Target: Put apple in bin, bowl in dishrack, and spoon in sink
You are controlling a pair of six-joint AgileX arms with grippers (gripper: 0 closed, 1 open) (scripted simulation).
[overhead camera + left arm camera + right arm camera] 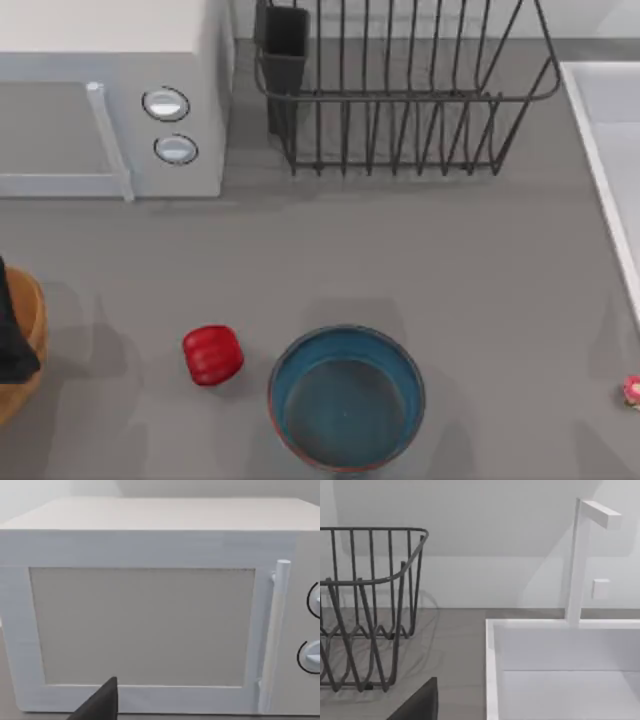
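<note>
While the apple (212,354) sits beside the bowl (346,397), end effector states stay untellable.

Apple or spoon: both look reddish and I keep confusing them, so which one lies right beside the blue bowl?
The apple, the larger bright red ridged lump just left of the bowl. The spoon is the tiny pink item at the table's far right edge.
</note>
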